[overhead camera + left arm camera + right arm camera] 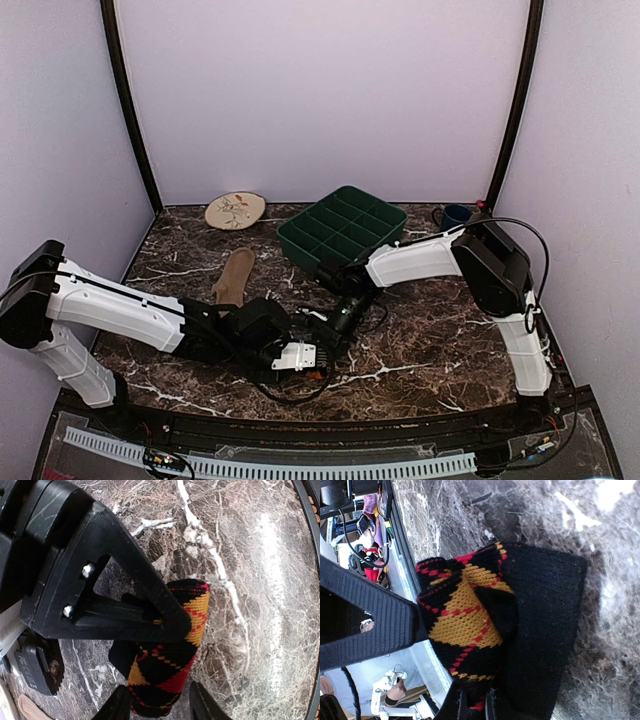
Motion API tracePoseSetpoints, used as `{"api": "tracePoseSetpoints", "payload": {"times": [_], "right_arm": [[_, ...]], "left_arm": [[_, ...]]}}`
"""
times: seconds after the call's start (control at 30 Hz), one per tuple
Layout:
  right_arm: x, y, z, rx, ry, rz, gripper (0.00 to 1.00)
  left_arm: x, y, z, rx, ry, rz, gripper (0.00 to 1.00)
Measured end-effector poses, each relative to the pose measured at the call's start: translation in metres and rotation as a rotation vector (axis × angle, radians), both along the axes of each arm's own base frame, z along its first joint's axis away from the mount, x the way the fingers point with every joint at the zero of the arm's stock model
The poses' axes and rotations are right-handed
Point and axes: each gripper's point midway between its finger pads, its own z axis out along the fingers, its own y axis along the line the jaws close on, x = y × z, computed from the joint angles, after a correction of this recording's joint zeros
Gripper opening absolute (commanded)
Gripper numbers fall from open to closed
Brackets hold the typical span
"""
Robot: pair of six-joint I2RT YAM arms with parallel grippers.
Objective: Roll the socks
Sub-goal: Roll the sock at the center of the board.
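Black, red and yellow, the argyle sock [170, 660] lies as a rolled bundle on the marble table [430, 340], near its front middle. The left gripper [157, 706] brackets one end but has not closed on the roll. The right gripper [472, 705] is pinched tight on its fabric. The tan sock [233, 277] lies flat, well to the left. A plate [235, 210], green tray [297, 243] and blue cup [455, 215] stand behind. Raised letters on a black part [36, 667] are too blurred to read. Both arms reach low and inward.
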Motion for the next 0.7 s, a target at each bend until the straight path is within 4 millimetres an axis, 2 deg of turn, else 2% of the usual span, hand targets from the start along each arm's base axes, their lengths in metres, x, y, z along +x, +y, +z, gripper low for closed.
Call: {"api": "tracePoseSetpoints", "payload": {"times": [0.47,0.7], "right_arm": [[0.000,0.000,-0.001,-0.001,0.010,-0.001,0.00],[-0.001,-0.001,0.000,-0.003,0.013,-0.001,0.00]], "left_arm": [[-0.003,-0.005,-0.013,0.033,0.025,-0.021,0.43],[0.000,-0.012,-0.020,0.056,0.024,-0.036,0.37]]}}
